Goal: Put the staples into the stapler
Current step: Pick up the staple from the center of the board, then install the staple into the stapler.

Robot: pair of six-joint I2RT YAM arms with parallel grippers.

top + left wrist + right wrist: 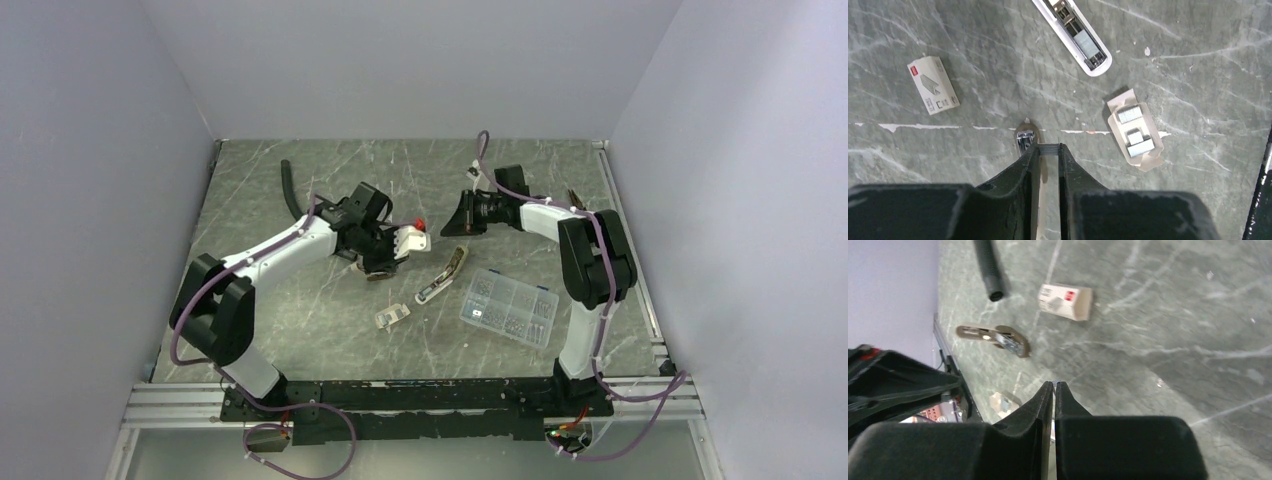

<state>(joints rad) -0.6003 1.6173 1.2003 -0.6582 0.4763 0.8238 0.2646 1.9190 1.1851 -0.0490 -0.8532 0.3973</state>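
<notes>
The stapler lies opened flat mid-table, its olive arm pointing away and its white base with the open metal channel facing up. My left gripper is shut on a short strip of staples held crosswise at its tips, above the table and a little short of the channel. In the top view the left gripper hangs just left of the stapler. More staple strips lie in an opened cardboard tray. My right gripper is shut with nothing seen in it, and it hovers behind the stapler.
A white staple box lies on the table. A small olive and chrome piece lies just left of my left fingertip. A clear compartment box stands right of the stapler. A black hose lies at the back left.
</notes>
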